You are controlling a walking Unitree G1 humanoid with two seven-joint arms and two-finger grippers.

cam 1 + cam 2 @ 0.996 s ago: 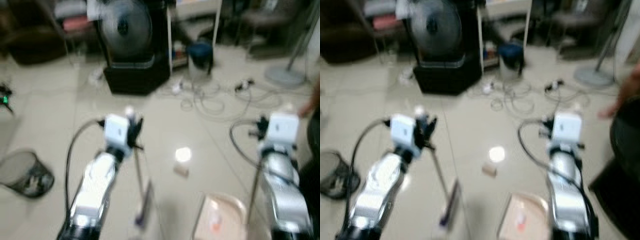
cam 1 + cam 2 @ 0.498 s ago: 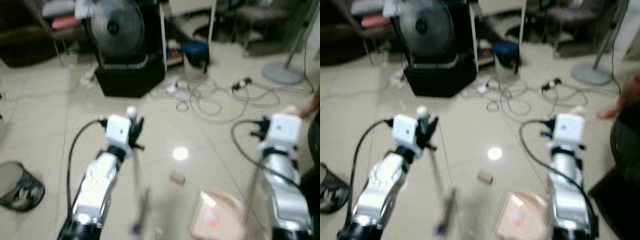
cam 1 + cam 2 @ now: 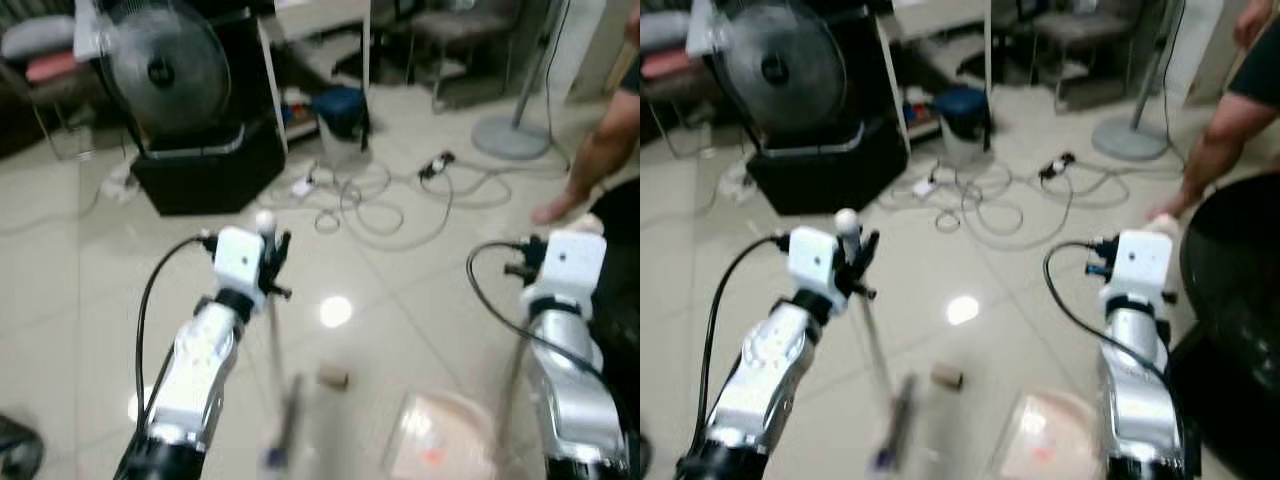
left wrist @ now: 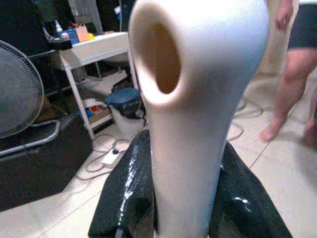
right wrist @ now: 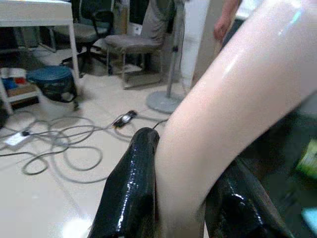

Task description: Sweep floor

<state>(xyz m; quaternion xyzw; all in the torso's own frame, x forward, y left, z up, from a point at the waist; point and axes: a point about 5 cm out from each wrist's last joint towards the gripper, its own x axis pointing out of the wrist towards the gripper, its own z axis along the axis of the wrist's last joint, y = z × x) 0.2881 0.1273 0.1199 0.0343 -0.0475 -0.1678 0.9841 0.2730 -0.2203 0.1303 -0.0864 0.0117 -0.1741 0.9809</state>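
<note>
Clamped on the broom handle [image 4: 198, 124], my left claw [image 3: 268, 262] holds it near its white top, black fingers [image 4: 124, 198] pressed on both sides. My right claw [image 5: 188, 198] grips the pale dustpan handle [image 5: 233, 99] the same way. Since a second ago my head has turned, so the fan [image 3: 160, 68] and cables [image 3: 380, 205] sit further left; the small piece of rubbish [image 3: 333, 377] lies near the dustpan [image 3: 430, 445], not yet swept in. From my claw the broom's long axis slants down to the blurred brush head [image 3: 285, 430] at the floor.
</note>
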